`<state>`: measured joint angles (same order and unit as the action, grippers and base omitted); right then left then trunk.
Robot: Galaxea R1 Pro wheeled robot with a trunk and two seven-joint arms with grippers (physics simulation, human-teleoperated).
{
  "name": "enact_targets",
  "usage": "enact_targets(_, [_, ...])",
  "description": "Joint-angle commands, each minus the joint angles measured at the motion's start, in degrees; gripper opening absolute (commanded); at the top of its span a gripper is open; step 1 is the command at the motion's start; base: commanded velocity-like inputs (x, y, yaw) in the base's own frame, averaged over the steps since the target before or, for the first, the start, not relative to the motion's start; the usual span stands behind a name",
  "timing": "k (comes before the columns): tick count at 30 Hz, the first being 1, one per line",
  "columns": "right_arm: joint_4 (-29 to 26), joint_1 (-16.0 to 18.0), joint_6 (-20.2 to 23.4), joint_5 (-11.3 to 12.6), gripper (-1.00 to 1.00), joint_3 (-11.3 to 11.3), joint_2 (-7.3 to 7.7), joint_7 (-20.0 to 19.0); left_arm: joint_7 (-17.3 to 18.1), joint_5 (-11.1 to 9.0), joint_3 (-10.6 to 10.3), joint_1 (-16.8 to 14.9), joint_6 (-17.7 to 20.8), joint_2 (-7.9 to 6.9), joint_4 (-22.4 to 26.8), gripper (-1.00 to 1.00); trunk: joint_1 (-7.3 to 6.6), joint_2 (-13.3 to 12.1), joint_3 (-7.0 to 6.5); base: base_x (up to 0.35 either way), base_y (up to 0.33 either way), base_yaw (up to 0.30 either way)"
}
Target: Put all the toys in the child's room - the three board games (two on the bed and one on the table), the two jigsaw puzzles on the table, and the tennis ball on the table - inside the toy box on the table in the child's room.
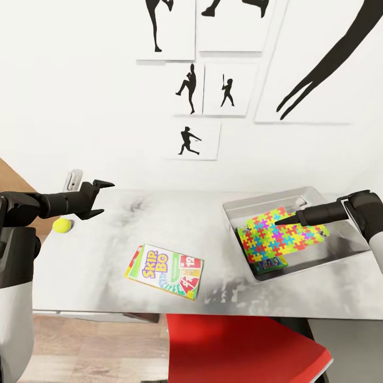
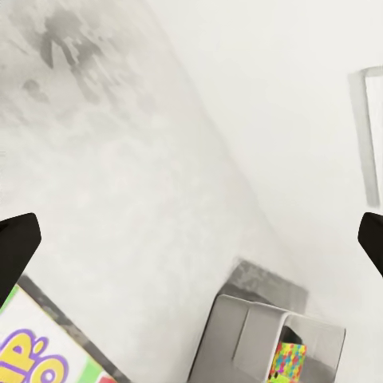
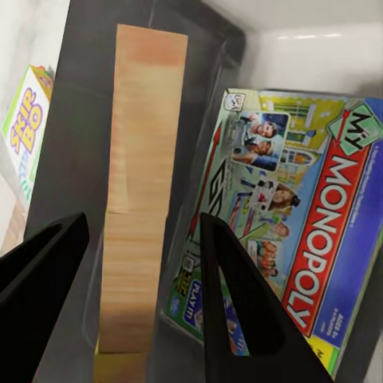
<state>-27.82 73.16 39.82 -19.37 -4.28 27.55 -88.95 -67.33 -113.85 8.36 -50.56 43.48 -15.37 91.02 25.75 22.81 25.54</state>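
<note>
The toy box (image 1: 236, 210) sits at the right end of the tabletop (image 1: 106, 260), near the wall. Inside it a jigsaw puzzle (image 1: 276, 234) lies tilted on top, with the corner of a blue board game (image 1: 270, 263) peeking out beneath its near edge. The right gripper (image 1: 282, 219) reaches in from the right, its dark tip resting over the puzzle's upper surface. In the right wrist view, the fingers (image 3: 239, 303) stand parted, with a pale wood-coloured slab (image 3: 140, 199) seen edge-on between them; whether the fingers touch it cannot be told. Just beside that slab lies a Monopoly box (image 3: 295, 231), flat on the tray's grey floor.

The SKIP-BO box (image 1: 166, 271) lies flat near the front middle of the tabletop, well apart from both grippers; a strip of it also shows past the tray wall in the right wrist view.

The tennis ball (image 1: 63, 225) rests near the left end of the tabletop, just below and beside the left arm. The left gripper (image 1: 101, 199) hovers above the surface, beyond the ball toward the table's middle, its fingers (image 2: 17, 243) spread wide with nothing between them. Its wrist view looks along the tabletop toward the toy box in the distance.

A red chair (image 1: 239, 346) stands under the front edge, and black baseball-player pictures (image 1: 191, 139) hang on the white wall.
</note>
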Motion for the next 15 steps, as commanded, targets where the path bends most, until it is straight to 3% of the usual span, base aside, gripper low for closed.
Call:
enact_targets(1, [-0.1,0.1,0.6,-0.2,-1.0,-0.1,0.04,-0.3,-0.5,-0.4,0.1,-0.1,0.4,0.0,0.0,1.0,0.03,0.1,0.12,0.0,0.0,0.0])
enact_targets(15, [-0.2,0.3,0.7,-0.1,-1.0,-0.1,0.05,-0.3,-0.5,-0.4,0.0,-0.1,0.4,-0.01,-0.1,1.0,0.03,0.1,0.22,0.0,0.0,0.0])
